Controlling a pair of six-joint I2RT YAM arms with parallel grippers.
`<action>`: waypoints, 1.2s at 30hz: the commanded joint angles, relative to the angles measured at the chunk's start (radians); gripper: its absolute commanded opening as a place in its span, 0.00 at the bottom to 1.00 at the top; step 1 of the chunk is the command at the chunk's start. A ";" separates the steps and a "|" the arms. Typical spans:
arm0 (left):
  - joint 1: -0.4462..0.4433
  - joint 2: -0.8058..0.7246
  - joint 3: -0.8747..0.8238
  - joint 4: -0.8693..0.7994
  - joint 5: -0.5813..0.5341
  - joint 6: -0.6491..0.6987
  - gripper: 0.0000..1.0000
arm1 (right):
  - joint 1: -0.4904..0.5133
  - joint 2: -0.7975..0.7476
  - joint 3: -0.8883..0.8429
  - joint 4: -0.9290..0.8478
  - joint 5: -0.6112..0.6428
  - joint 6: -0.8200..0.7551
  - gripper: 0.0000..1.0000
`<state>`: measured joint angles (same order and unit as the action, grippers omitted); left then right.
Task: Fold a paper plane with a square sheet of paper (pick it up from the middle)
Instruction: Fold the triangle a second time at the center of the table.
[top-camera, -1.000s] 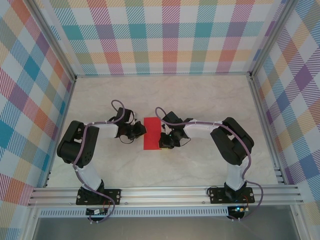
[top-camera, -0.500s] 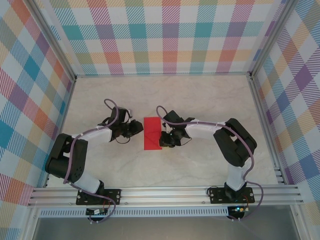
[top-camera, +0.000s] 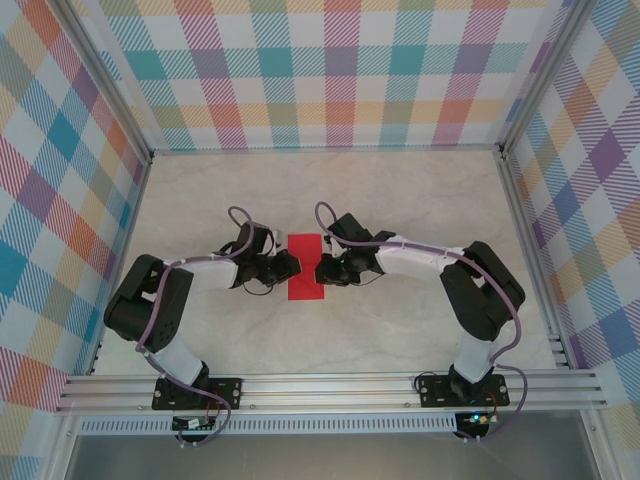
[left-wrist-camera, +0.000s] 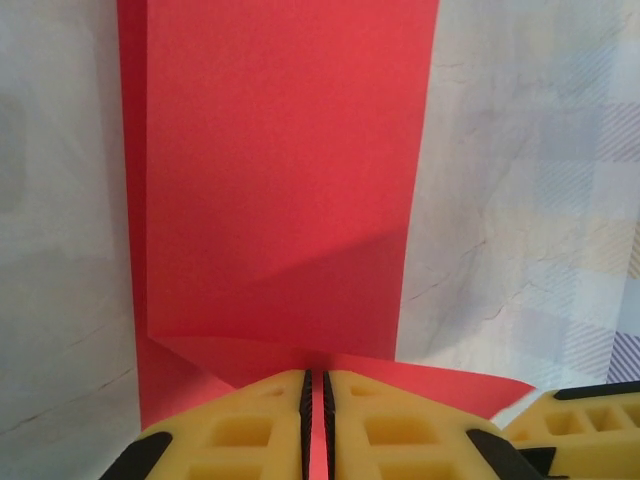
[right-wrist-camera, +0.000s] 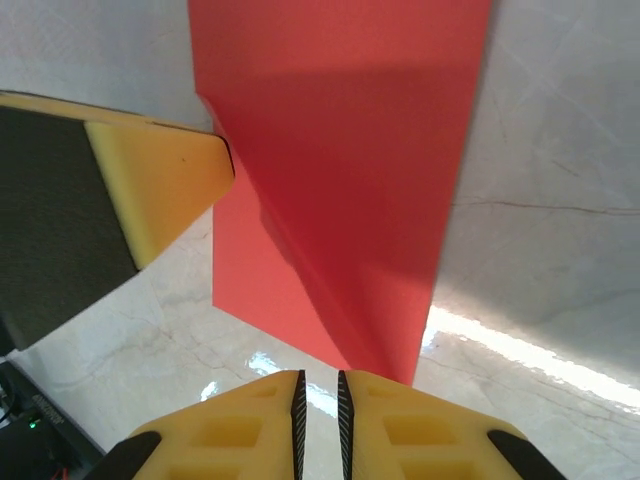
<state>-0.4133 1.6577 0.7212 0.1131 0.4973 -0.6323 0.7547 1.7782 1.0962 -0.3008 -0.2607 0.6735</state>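
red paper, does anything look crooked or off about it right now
Yes. The square sheet of paper is folded unevenly: in the left wrist view the layers do not line up, and a strip of the lower layer shows along the top layer's left edge.

Your left arm (top-camera: 165, 310) and right arm (top-camera: 478, 300) were built alike: bulky black joint housings, white tubular links, and a lilac cable (top-camera: 238, 214) looping along each. Black base plates (top-camera: 197, 392) sat bolted at six o'clock. The jaws had yellow fingers (left-wrist-camera: 250, 432) with moulded rectangular pockets and black backing.
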 joint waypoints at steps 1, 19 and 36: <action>-0.019 0.031 0.035 0.038 0.023 -0.013 0.14 | 0.002 -0.046 0.006 -0.009 0.060 0.010 0.19; -0.021 0.096 0.067 -0.030 -0.049 -0.038 0.11 | 0.038 0.118 0.120 0.008 -0.024 -0.010 0.14; -0.021 0.095 0.057 -0.058 -0.085 -0.041 0.09 | 0.038 0.231 0.175 -0.034 -0.014 -0.023 0.12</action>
<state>-0.4217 1.7420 0.7712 0.1036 0.4591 -0.6659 0.7883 1.9926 1.2476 -0.2966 -0.2726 0.6685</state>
